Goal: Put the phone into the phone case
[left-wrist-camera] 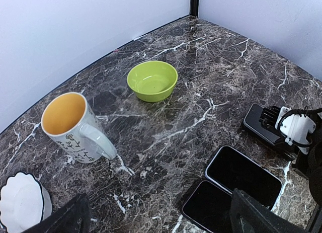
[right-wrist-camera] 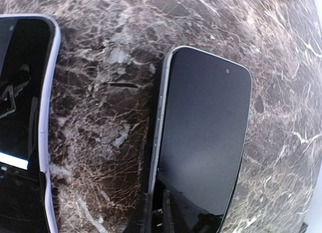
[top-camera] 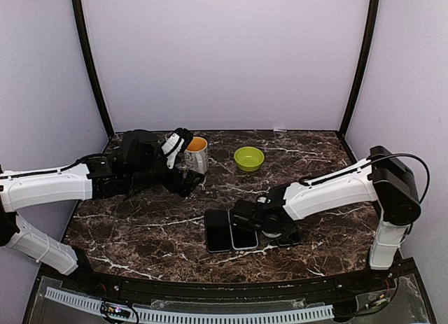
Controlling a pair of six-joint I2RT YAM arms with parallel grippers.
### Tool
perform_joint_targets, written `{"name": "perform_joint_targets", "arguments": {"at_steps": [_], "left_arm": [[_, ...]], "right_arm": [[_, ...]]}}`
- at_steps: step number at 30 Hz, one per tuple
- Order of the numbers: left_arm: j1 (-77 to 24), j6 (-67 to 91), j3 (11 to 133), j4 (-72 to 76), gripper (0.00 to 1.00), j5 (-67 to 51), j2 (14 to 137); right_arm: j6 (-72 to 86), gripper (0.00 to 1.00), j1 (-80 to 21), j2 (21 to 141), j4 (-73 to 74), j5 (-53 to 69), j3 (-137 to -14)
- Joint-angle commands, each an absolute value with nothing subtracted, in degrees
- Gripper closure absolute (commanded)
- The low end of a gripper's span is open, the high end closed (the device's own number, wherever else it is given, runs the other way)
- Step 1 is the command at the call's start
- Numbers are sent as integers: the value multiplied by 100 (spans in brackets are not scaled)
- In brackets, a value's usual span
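Insertion not yet done: phone (right-wrist-camera: 201, 137) lies on worktop (right-wrist-camera: 110, 92) beside phone case (right-wrist-camera: 25, 107) at frame left, right gripper (right-wrist-camera: 157, 205) pinching its lower edge, left gripper (left-wrist-camera: 158, 210) wide, empty

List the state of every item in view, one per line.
phone: screen up, pinched at one edge
phone case: lying flat, phone not in it
mug: upright, empty
green bowl: upright, empty
left gripper: open, holding nothing
right gripper: shut on the phone

Bowl (left-wrist-camera: 152, 81) grn; mug (left-wrist-camera: 75, 127) wht/orange; phone (right-wrist-camera: 201, 137) blk; table (left-wrist-camera: 201, 47) dk marble.
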State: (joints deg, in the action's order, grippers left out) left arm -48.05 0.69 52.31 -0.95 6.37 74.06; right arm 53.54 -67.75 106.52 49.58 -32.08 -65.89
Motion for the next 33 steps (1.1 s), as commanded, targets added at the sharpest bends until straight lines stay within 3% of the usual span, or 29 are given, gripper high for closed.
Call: {"name": "perform_joint_targets", "arguments": {"at_steps": [1,9,12,14,18,21,33], "left_arm": [[-4816,44,5184,-88,1,604,7267],[-4816,44,5194,-91,1,627,7277],[-4810,44,5194,-93,1,628,7284],[-4812,44,5194,-96,1,611,7297],[-4816,44,5219,-126,1,575,7288],[-4814,44,5221,-147,1,586,7266],[-4812,44,5236,-174,1,514,7245]], "right_arm": [[5619,96,-6876,10957,5138,-2828,-6290],[5642,100,-6895,10871,4409,-2187,-5504],[5515,95,-6810,10579,4553,-2257,-5663],[5401,83,-6723,10184,4725,-2429,-5949],[5140,32,-6386,9213,4683,-2608,-6295],[5009,4,-6056,8828,4642,-2541,-6207],[4705,2,-5370,8947,3836,-1219,-5188]]}}
